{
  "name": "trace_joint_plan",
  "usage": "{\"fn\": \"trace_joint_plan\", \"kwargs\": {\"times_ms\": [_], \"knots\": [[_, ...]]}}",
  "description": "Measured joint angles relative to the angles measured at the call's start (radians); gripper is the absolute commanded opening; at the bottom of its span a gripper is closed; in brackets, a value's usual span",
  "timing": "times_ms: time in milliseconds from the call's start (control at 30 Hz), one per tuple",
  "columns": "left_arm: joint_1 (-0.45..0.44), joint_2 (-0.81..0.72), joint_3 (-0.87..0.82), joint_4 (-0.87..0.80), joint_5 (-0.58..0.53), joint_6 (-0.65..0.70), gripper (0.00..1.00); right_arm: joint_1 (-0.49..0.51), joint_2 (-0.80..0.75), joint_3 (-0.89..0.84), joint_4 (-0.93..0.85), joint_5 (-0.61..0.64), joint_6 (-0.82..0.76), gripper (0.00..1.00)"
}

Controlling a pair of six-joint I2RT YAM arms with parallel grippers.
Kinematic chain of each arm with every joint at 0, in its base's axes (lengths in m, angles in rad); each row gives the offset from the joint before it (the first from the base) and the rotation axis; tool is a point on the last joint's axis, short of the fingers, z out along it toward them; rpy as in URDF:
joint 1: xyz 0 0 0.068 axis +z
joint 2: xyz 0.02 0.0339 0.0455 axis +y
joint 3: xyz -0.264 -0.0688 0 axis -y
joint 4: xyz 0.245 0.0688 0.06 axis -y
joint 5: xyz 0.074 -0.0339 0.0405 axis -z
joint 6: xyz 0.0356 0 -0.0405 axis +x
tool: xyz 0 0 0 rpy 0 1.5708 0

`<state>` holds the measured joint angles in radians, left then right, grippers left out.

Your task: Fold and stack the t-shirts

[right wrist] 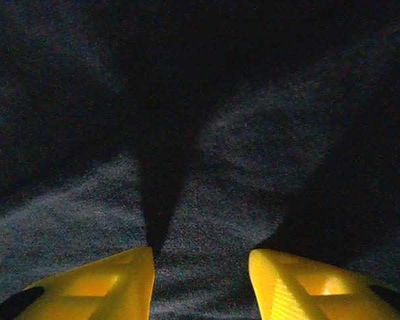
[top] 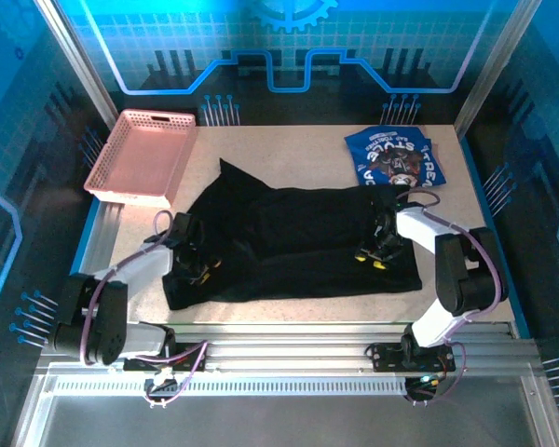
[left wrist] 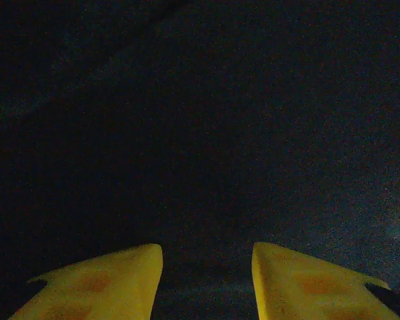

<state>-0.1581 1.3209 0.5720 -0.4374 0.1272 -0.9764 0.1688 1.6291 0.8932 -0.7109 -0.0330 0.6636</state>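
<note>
The black t-shirt point(top: 298, 237) lies spread and rumpled across the middle of the table. The blue t-shirt point(top: 394, 156), folded with its white lettering and dark graphic up, rests at the back right. My left gripper point(top: 201, 271) is pressed down on the black shirt's left part. Its yellow fingers point(left wrist: 107, 283) stand partly apart with black cloth point(left wrist: 207, 167) between them. My right gripper point(top: 374, 255) is down on the shirt's right part. Its fingers point(right wrist: 300, 287) also stand partly apart over dark cloth point(right wrist: 207, 200). Whether either pinches the cloth I cannot tell.
A pink lattice basket point(top: 142, 155) stands at the back left, close to the black shirt's upper corner. Bare table point(top: 289, 312) runs along the front edge, ahead of the metal rail point(top: 279, 345). Frame posts and blue walls close in both sides.
</note>
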Motion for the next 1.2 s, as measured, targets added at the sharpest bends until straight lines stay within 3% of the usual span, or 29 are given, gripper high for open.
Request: {"fn": "trace_joint_plan", "kwargs": {"times_ms": [200, 300, 467, 633, 733, 967, 1100, 1200], "knots": [[-0.001, -0.085, -0.037, -0.047, 0.02, -0.029, 0.59, 0.001, -0.034, -0.031, -0.019, 0.001, 0.023, 0.53], [-0.001, -0.09, -0.002, -0.105, 0.018, -0.032, 0.68, 0.0, -0.034, -0.02, -0.04, 0.009, 0.027, 0.64], [0.0, -0.043, 0.256, -0.189, 0.0, -0.005, 0.77, 0.0, -0.054, 0.051, -0.079, 0.033, -0.006, 0.78], [0.027, 0.139, 0.561, -0.131, 0.021, 0.034, 0.78, 0.0, -0.158, 0.108, -0.046, -0.011, -0.104, 0.96], [0.061, 0.294, 0.688, -0.058, 0.05, 0.054, 0.75, 0.0, -0.229, 0.109, -0.016, -0.066, -0.17, 1.0], [0.146, 0.621, 0.826, 0.124, 0.133, 0.074, 0.56, 0.0, -0.317, 0.109, 0.009, -0.172, -0.264, 1.0], [0.154, 0.711, 0.851, 0.207, 0.156, 0.082, 0.45, 0.0, -0.328, 0.109, 0.007, -0.197, -0.281, 1.0], [0.154, 0.745, 0.873, 0.248, 0.166, 0.085, 0.44, -0.004, -0.337, 0.107, 0.002, -0.209, -0.289, 1.0]]}}
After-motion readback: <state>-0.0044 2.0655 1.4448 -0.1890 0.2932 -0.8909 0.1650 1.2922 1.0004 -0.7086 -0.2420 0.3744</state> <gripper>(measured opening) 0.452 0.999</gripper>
